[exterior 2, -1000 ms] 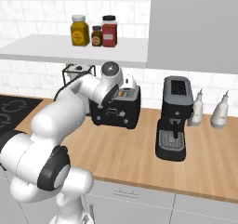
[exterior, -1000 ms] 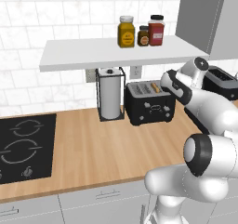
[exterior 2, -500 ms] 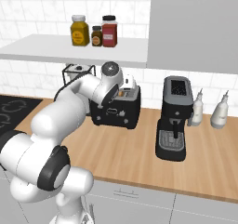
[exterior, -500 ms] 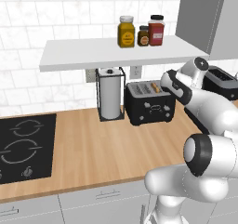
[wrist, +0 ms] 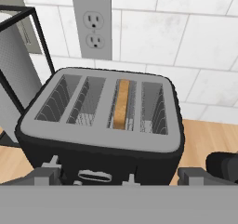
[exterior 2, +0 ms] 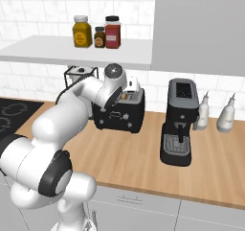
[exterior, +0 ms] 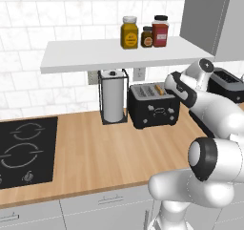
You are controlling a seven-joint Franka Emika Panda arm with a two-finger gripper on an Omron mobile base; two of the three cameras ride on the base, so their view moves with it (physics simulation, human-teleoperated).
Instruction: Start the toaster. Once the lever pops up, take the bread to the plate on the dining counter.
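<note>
along the counter [exterior: 105,152]'s back edge: black coffee machine [exterior 2: 180,121] right of the toaster [wrist: 104,125], paper towel holder [exterior: 113,101] left. bread [wrist: 122,103] upright in third slot. pincer [wrist: 125,175] spread wide above the toaster's front, holding nothing.

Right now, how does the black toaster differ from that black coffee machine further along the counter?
The toaster is low and boxy; the coffee machine stands taller and narrower. The toaster's grey top has four slots, one holding the bread; the coffee machine has a drip tray at its foot. The toaster sits beside the paper towel holder, the coffee machine beside two white bottles. Both are black, on the wooden counter.
</note>
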